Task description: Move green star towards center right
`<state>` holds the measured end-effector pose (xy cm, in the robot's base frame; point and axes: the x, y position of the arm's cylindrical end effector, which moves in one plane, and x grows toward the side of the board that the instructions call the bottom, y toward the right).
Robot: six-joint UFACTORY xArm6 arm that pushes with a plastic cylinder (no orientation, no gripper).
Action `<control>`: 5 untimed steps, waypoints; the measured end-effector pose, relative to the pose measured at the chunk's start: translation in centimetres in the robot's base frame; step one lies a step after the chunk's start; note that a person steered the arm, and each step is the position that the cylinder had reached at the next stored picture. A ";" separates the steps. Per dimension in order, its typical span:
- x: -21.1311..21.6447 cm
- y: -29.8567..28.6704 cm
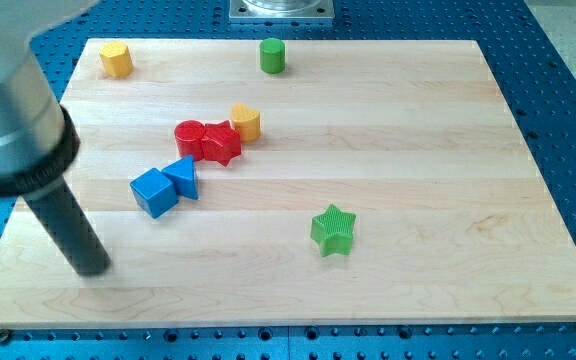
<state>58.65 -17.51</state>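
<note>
The green star (333, 230) lies on the wooden board (448, 150), a little right of the middle and toward the view's bottom. My tip (92, 268) rests on the board near its bottom left corner, far to the left of the star. The dark rod rises from it up and to the left into a large grey blurred body. Nothing touches the star.
A blue cube (154, 192) and a blue triangular block (182, 177) sit right of and above my tip. A red cylinder (189, 135), a red star (221, 143) and a yellow block (246, 122) cluster at centre. A yellow block (116, 59) and a green cylinder (272, 55) stand at the top.
</note>
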 end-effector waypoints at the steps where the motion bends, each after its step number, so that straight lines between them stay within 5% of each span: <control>1: 2.6 6.4; 5: -5.1 27.7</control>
<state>53.53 10.18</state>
